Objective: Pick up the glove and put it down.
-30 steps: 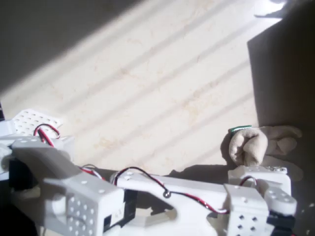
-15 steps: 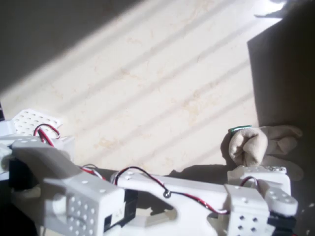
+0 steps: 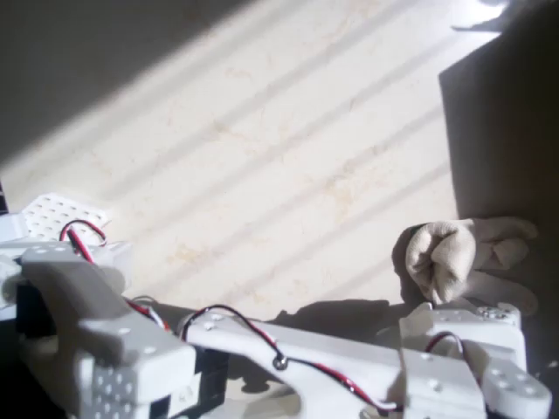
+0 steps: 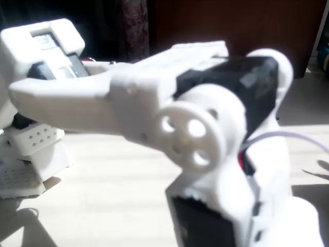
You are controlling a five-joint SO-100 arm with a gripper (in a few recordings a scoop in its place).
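The cream glove [image 3: 456, 255] is at the right of the overhead view, bunched into a lump with stubby fingers pointing right into shadow. My gripper [image 3: 460, 301] meets its lower edge. The white wrist block [image 3: 463, 325] covers the fingertips, and the jaws are about half open. The glove lies on the table. In the fixed view the white arm [image 4: 169, 118] is blurred and close, and it hides the glove.
The pale tabletop [image 3: 262, 157] is lit in sunlit stripes, with dark shadow at the top left and right. The arm's base and a perforated white block [image 3: 57, 216] sit at the lower left. Red and black wires [image 3: 236, 323] run along the arm.
The arm has risen towards the overhead camera. The glove shifted slightly right with it and now covers the small green card that showed at its upper left.
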